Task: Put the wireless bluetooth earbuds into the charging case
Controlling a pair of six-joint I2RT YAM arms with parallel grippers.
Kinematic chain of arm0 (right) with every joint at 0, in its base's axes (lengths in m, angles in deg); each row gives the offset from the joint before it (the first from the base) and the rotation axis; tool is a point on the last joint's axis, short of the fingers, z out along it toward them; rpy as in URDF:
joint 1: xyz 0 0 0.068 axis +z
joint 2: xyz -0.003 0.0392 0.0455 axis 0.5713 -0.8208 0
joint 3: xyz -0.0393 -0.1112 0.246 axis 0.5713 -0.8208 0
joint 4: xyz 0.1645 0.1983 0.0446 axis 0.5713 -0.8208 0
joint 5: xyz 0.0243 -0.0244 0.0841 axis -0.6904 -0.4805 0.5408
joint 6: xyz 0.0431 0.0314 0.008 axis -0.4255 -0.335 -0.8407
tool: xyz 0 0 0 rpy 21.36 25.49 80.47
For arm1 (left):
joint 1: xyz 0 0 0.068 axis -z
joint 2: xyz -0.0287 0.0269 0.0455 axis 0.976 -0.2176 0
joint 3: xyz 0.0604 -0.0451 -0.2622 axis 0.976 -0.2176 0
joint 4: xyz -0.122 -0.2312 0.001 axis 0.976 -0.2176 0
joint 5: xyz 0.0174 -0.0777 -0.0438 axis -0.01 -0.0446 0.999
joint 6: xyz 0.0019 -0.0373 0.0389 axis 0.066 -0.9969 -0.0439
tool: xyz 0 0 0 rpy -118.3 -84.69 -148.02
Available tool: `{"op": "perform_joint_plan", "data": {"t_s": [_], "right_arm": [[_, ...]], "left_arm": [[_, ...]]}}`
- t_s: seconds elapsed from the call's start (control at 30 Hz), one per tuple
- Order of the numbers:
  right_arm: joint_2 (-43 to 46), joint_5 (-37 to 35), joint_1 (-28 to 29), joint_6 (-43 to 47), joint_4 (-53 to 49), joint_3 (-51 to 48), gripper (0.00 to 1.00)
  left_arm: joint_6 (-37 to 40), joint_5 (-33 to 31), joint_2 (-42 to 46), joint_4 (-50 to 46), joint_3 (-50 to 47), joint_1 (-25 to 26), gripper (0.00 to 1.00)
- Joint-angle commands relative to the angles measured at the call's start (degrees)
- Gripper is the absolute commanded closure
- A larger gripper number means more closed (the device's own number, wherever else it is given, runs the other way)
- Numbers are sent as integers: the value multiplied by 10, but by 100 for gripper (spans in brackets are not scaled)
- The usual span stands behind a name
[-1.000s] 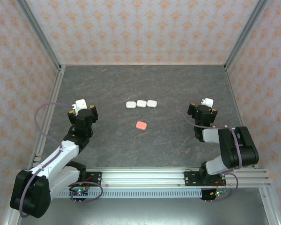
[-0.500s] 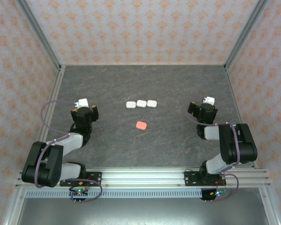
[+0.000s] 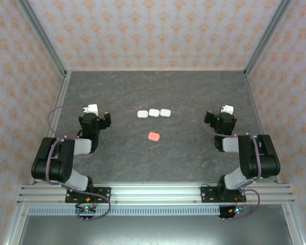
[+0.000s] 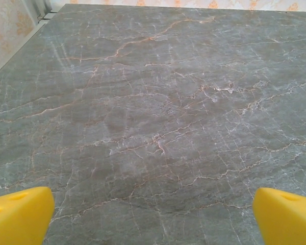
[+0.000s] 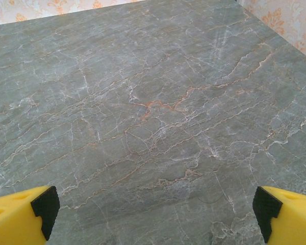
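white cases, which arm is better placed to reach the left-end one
Probably left. The open left gripper sits nearer that white case; the right gripper, also open, is clearly farther away.

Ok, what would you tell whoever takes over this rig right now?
Left end effector: open, holding nothing, over the table.
Right end effector: open, holding nothing.
Three white cases lie in a row mid-table; the pink case lies just nearer the arms.
All four look shut; their contents cannot be told.
Nothing is in hand, so the job is either finished or not begun: check the cases first.
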Motion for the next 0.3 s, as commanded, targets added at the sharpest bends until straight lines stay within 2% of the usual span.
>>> {"op": "perform_joint_plan", "data": {"t_s": [0.0, 0.27], "right_arm": [[5, -7, 6, -3, 13, 7, 1], [5, -7, 6, -3, 12, 8, 1]], "left_arm": [[11, 3, 3, 9, 12, 2, 0], [17, -6, 1, 5, 13, 9, 0]]}}
